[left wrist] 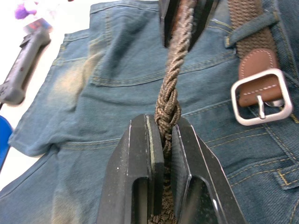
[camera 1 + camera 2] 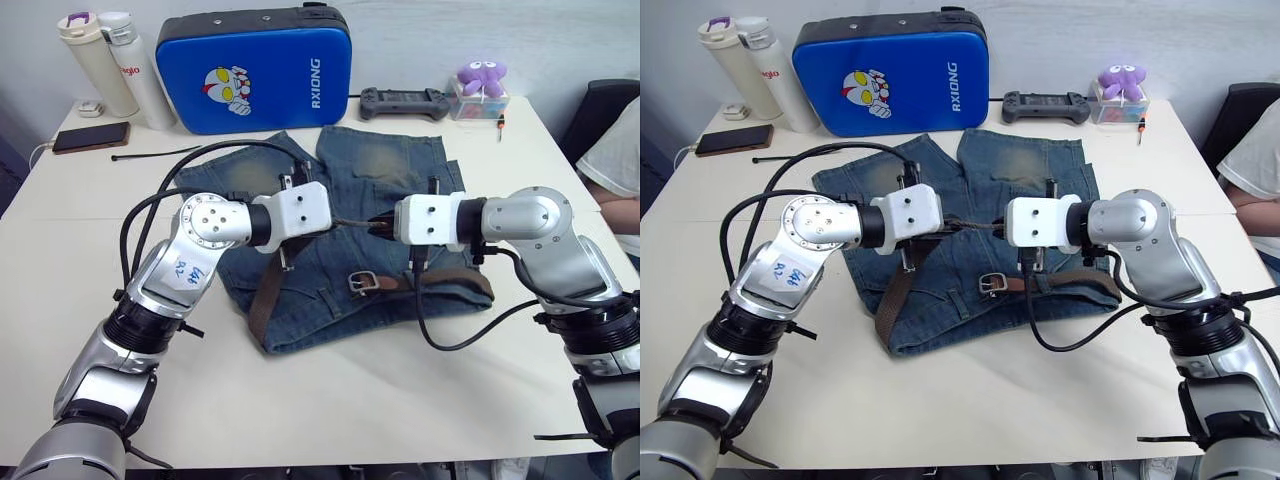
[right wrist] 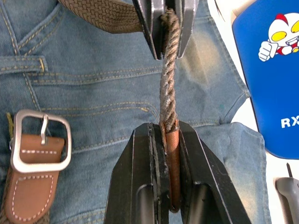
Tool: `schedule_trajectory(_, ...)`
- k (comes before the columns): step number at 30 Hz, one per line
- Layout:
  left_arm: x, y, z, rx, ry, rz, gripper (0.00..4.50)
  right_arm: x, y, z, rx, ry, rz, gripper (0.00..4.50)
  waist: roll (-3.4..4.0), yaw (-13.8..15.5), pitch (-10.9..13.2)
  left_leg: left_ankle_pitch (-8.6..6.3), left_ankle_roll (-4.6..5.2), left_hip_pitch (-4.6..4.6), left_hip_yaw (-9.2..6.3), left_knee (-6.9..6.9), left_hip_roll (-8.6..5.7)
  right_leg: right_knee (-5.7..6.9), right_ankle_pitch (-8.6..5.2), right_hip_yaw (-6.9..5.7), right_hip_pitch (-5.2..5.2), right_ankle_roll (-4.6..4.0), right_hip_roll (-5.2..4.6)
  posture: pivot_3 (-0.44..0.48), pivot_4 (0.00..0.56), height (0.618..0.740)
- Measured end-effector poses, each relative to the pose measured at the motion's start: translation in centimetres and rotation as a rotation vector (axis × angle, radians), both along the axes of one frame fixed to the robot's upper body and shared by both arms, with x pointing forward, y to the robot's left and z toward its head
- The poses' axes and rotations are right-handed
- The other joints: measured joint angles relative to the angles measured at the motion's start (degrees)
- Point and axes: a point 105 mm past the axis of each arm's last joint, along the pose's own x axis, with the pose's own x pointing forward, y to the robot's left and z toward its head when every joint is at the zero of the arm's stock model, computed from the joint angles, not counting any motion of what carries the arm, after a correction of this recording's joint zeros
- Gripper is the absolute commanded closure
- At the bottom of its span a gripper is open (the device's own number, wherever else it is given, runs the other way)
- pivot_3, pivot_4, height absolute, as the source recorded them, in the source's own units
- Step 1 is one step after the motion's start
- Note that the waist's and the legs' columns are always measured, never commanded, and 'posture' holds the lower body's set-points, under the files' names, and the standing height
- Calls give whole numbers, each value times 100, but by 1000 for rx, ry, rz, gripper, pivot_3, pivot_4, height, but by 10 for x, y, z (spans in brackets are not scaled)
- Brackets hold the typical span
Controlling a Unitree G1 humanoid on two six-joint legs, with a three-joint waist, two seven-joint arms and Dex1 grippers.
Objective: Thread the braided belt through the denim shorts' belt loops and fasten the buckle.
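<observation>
The denim shorts (image 2: 380, 180) lie flat in the middle of the white table (image 2: 330, 400). The braided belt (image 2: 268, 295) runs along their waistband, under a belt loop (image 1: 247, 25). Its silver buckle (image 2: 362, 282) rests on the denim near the waist's middle. Just above the shorts, my left gripper (image 2: 345, 222) and right gripper (image 2: 382, 228) face each other tip to tip. A short twisted stretch of belt (image 1: 173, 79) spans between them. The left gripper (image 1: 161, 123) is shut on the woven part, and the right gripper (image 3: 164, 128) is shut on the leather tip (image 3: 174, 154).
A blue hard case (image 2: 255, 70) stands behind the shorts. Two bottles (image 2: 95, 60), a phone (image 2: 90, 137) and a thin black cable tie (image 2: 150, 155) are at the back left. A game controller (image 2: 405, 102) and purple plush (image 2: 483, 78) are at the back right. A person (image 2: 615, 170) sits at the right edge.
</observation>
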Motion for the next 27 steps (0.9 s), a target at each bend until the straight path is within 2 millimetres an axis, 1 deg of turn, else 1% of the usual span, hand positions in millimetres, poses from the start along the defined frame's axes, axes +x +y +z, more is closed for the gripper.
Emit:
schedule_trajectory(2, -3, 2, 1, -89, 93, 14, 2853, 2, 0, 2, 9, 0, -10, 4500, 0, 3, 0, 0, 0, -4, -1, 6, 0, 3, 0, -1, -2, 0, 0, 0, 150, 739)
schedule_trajectory(3, -5, 5, 4, -123, 135, 17, 2353, 3, 0, 3, 12, -1, -17, 4500, 0, 0, 0, 0, 0, -4, -1, 8, 0, 4, 0, -1, -3, 0, 0, 0, 150, 739)
schedule_trajectory(4, -6, 8, 7, -144, 157, 19, 1998, 5, -1, 3, 13, -1, -25, 4500, 0, -2, 0, 0, 0, -4, -1, 8, 0, 4, 0, -1, -3, 0, 0, 0, 150, 739)
schedule_trajectory(7, -7, 26, 20, -229, 214, 70, 648, 11, -6, 1, 7, 13, -73, 4500, 0, -6, 0, 0, 0, -4, -1, 10, 0, 7, 0, -1, -4, 0, 0, 0, 150, 739)
schedule_trajectory(8, -4, 41, 29, -264, 225, 129, 73, 14, -8, 2, -1, 15, -97, 4500, 0, -16, 0, 0, -1, -4, -1, 11, 0, 9, 0, -1, -6, 0, 1, 0, 150, 739)
schedule_trajectory(9, -3, 44, 31, -271, 223, 141, 73, 14, -9, 2, -1, 17, -102, 4500, 0, -15, 0, 0, -1, -4, -1, 11, 1, 9, 0, -1, -6, 0, 1, 0, 150, 739)
schedule_trajectory(12, 0, 69, 48, -360, 237, 239, 73, 19, -14, 1, 2, 53, -163, 4500, 0, -5, 0, 0, -1, -4, -1, 12, 0, 11, 0, -1, -6, 0, 0, 0, 150, 739)
schedule_trajectory(15, 1, 76, 56, -461, 288, 291, 73, 21, -14, -3, 23, 103, -196, 4500, 0, 10, 0, 0, 0, -7, -3, 20, 0, 13, 0, -4, -6, 0, -1, 0, 150, 739)
schedule_trajectory(17, 2, 71, 56, -546, 362, 302, 73, 22, -12, -5, 39, 131, -208, 4500, 0, 23, 0, -2, 3, -12, -5, 32, 0, 17, 0, -6, -6, 0, -2, 0, 150, 739)
schedule_trajectory(18, 1, 64, 61, -677, 458, 287, 73, 23, -12, -6, 53, 147, -224, 4500, 0, 43, 0, -5, 7, -20, -9, 50, -1, 23, 0, -10, -8, 0, -3, 0, 150, 739)
schedule_trajectory(21, -8, 40, 66, -891, 690, 160, 73, 24, -3, -4, 100, 163, -230, 4500, -3, 28, 0, -12, 8, -39, -11, 76, -1, 41, 1, -11, -20, 3, -4, 0, 150, 739)
schedule_trajectory(22, -11, 35, 63, -937, 752, 126, 73, 24, -2, -3, 106, 161, -233, 4500, -4, 19, 0, -13, 5, -38, -11, 76, -1, 43, 1, -13, -21, 3, -4, 0, 150, 739)
schedule_trajectory(23, -11, 34, 55, -992, 824, 111, 73, 25, -2, -2, 111, 158, -240, 4500, -3, 2, 0, -13, 2, -31, -10, 74, 0, 51, 1, -12, -22, 3, -4, 0, 150, 739)
schedule_trajectory(25, -11, 33, 36, -1067, 935, 133, 73, 26, -3, -1, 120, 156, -254, 4500, -4, -45, 0, -16, -7, -17, 2, 69, 7, 56, 1, -13, -21, 3, -1, 0, 150, 739)
schedule_trajectory(27, -14, 29, 19, -1104, 1029, 166, 73, 26, -4, 1, 129, 154, -261, 4500, -6, -59, 1, -15, -10, -16, 2, 72, 12, 60, 1, -14, -22, 3, 1, 0, 150, 739)
